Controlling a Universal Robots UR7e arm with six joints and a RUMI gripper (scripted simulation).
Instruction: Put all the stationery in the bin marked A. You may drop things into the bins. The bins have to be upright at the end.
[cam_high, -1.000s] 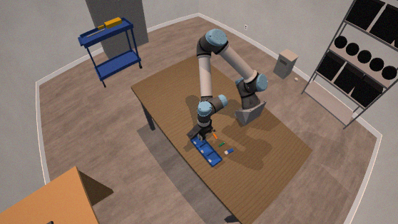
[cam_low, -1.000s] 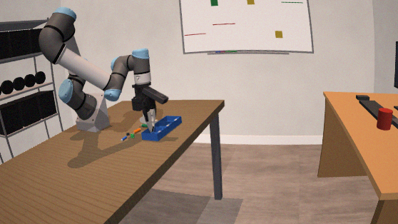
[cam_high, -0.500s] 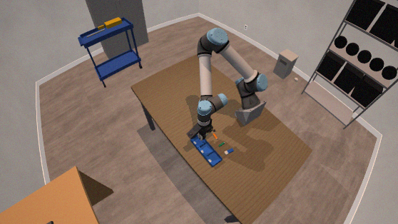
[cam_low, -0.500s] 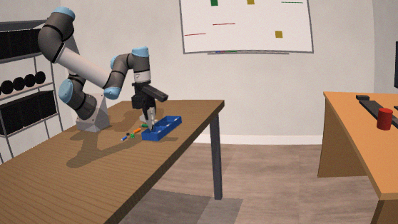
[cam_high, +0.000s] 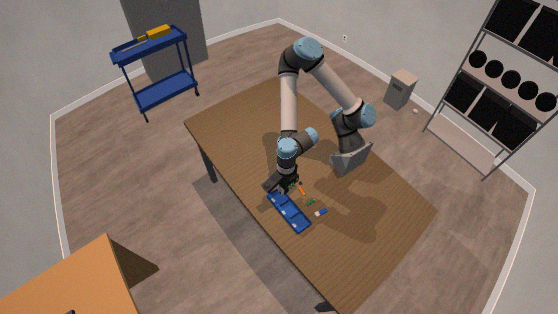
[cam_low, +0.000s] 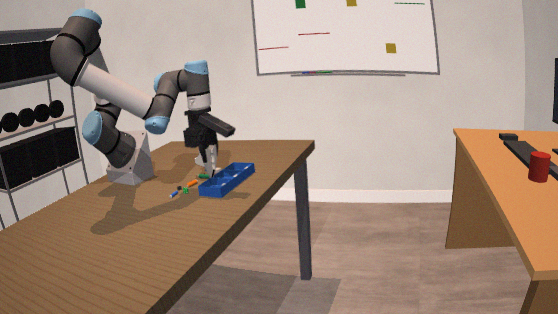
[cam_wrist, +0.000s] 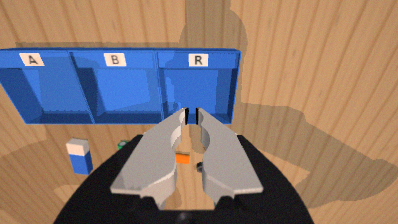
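Pressed almost together, the jaws, with only a dark sliver between the tips and nothing pinched there. Poised low over the wooden surface (cam_high: 380, 215), just in front of the blue bin row (cam_wrist: 233, 90), tips lined up with the compartment labelled R and well to the side of the compartment marked A (cam_wrist: 55, 95). All three compartments upright and, as far as the wrist view shows, holding nothing. Scattered on the surface on the near side of the bins: a blue-and-white eraser (cam_wrist: 80, 156) closest to the A end, a small green piece (cam_wrist: 121, 144) beside it, a short orange piece (cam_wrist: 182, 158) directly under the wrist, and a tiny dark item (cam_wrist: 199, 166) next to that, too small to name. Probably the plainest stationery here, the eraser: likely light, slightly rubbery, not fragile, and grippy enough not to slide between metal pads. Best taken across its two long narrow sides near the middle, so as not to pivot when lifted. Likely stiff, light and prone to rolling, the orange piece; best pinched across its width at mid-length, jaws square to its axis. Opening needed first, then a descent; a short carry along the row and a drop above A should do, with care not to nudge the bin wall and tip it.
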